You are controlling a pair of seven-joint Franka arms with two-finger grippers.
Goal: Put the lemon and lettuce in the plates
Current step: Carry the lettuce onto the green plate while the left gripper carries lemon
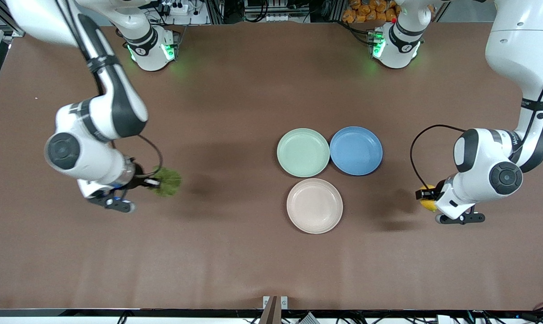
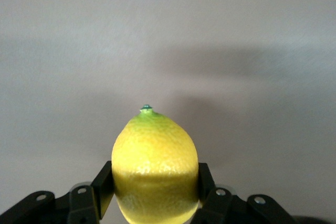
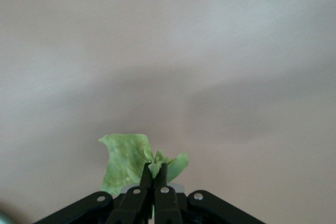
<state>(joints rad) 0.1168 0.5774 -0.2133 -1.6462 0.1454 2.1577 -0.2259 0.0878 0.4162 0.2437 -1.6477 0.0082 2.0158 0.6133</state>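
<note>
Gripping the lemon between both fingers of the left gripper, jaws clamped on its lower half, pointed green tip facing away from the wrist. Hanging over bare table at the left arm's end, with only a sliver of yellow showing beside the left gripper in the front view. Pinching the lettuce in the right gripper, fingers pressed together on the leaf's stem end, crinkled blade spreading out past the fingertips. Holding that leaf over open brown table at the right arm's end, right gripper sitting at its edge.

Standing clustered near the table's middle, well apart from both grippers: mint green plate, blue plate just beside it toward the left arm's end, rims touching or nearly so, and beige plate nearer to the front camera, close under the mint one. Carrying nothing in any of the three. Finding no object lying between either gripper and the plates, only bare surface and the arms' shadows.
</note>
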